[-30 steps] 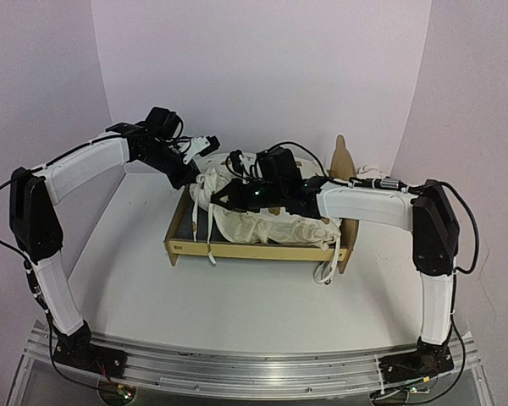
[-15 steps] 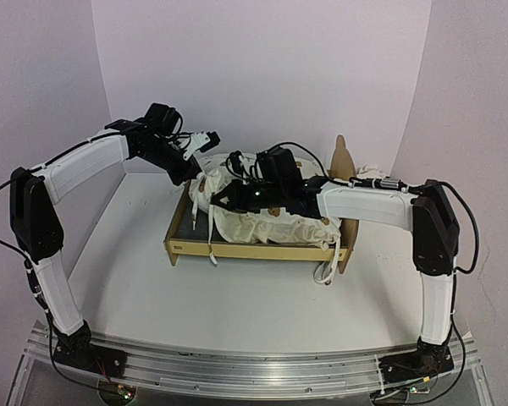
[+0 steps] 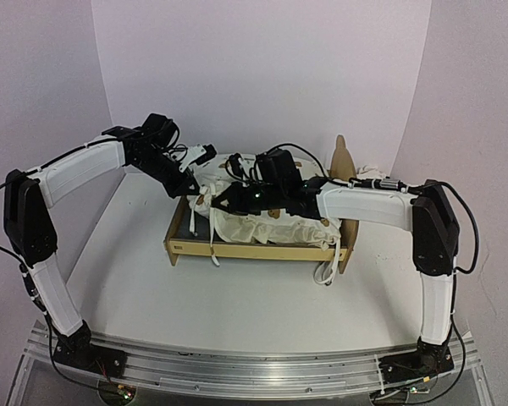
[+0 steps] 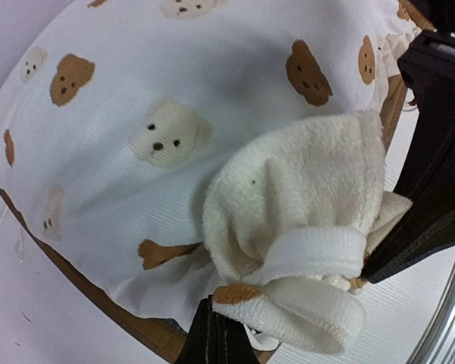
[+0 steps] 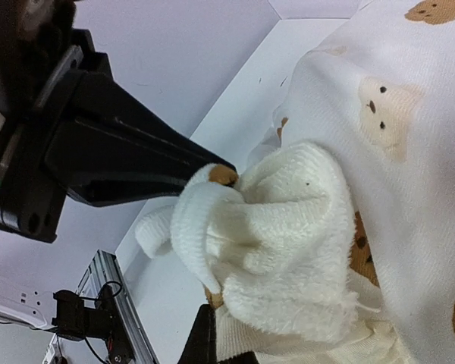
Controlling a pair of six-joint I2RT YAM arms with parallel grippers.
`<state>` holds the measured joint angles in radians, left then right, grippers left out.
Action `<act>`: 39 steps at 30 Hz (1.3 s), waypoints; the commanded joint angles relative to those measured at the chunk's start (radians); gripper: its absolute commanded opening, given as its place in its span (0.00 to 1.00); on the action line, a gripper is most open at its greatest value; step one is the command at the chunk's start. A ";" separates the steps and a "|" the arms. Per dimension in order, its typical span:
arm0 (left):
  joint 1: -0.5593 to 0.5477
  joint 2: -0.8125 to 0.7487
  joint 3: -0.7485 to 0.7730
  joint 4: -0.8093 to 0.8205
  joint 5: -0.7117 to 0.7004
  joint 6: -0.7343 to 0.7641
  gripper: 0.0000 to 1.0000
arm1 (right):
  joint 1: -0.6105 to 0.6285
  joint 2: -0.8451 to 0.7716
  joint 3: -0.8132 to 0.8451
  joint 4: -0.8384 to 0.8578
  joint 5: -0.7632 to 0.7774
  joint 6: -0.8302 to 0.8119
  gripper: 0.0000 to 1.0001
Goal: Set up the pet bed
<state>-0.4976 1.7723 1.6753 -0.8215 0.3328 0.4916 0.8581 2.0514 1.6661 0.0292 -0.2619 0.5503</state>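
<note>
Cream bear-print cushion bunched over the pet bed.
Its corner was pinched by the left gripper and right gripper, apparently to spread it flat.

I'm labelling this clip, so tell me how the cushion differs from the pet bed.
The cushion is soft cream bear-print fabric; the pet bed is a rigid light-wood frame. The cushion is bunched, with one end pinched by the left gripper and right gripper; the pet bed sits flat on the table. Both are pale.

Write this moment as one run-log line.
left gripper: shut on cream bear-print cushion | right gripper: shut on same cushion | low light-wood pet bed: cushion bunched on it
</note>
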 commanded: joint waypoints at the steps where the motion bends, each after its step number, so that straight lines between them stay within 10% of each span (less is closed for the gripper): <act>1: -0.003 -0.032 -0.038 0.003 0.045 -0.049 0.00 | -0.002 -0.027 0.009 0.013 -0.013 -0.003 0.00; 15: -0.002 -0.029 0.122 -0.051 0.088 -0.082 0.00 | -0.002 -0.048 -0.022 0.006 0.009 -0.020 0.00; 39: -0.004 -0.010 -0.035 0.008 0.034 -0.079 0.00 | -0.001 -0.038 -0.013 0.000 0.007 -0.024 0.00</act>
<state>-0.4976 1.7634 1.6584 -0.8550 0.3814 0.4183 0.8581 2.0514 1.6451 0.0247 -0.2607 0.5411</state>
